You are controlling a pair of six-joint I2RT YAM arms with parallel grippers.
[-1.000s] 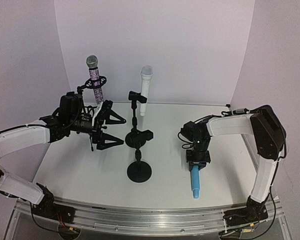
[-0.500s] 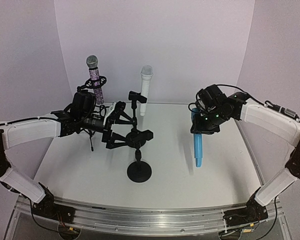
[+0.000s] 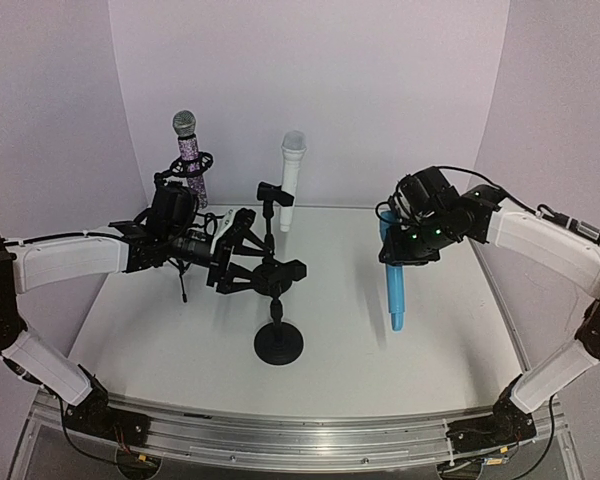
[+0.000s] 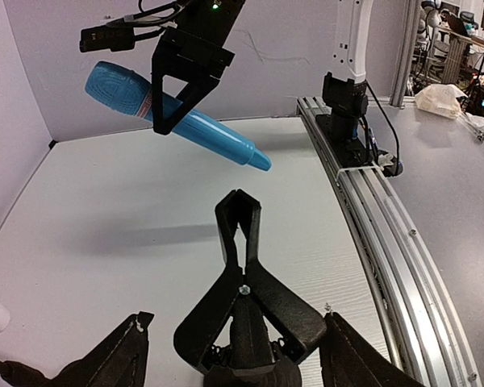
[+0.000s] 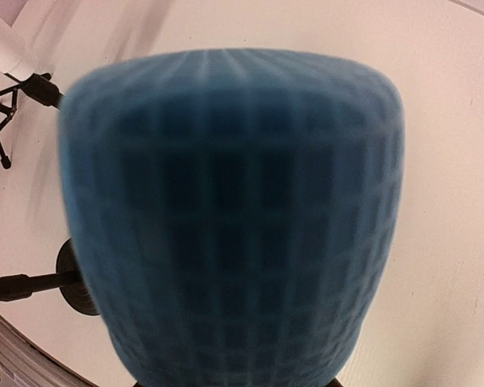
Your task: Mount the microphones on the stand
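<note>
The black stand (image 3: pixel 278 344) has a round base and a spring clip (image 3: pixel 283 271) at the top of its pole. My left gripper (image 3: pixel 246 262) is open, its fingers either side of the clip's rear handles (image 4: pixel 246 310); I see no contact. My right gripper (image 3: pixel 405 246) is shut on the light blue microphone (image 3: pixel 395 290), which hangs tail down above the table at the right. The left wrist view shows the microphone (image 4: pixel 198 122) tilted in the air, and its mesh head (image 5: pixel 234 226) fills the right wrist view. The purple microphone (image 3: pixel 190 160) and the white microphone (image 3: pixel 290 182) stand upright at the back.
A second black clip (image 3: pixel 269 192) sits beside the white microphone. A thin tripod (image 3: pixel 184 282) stands under the purple microphone, behind my left arm. White walls close the back and sides. A metal rail (image 3: pixel 300 432) runs along the table's near edge.
My right gripper lifted the light blue microphone off the table. My left gripper moved right until its open fingers flanked the stand's clip.
</note>
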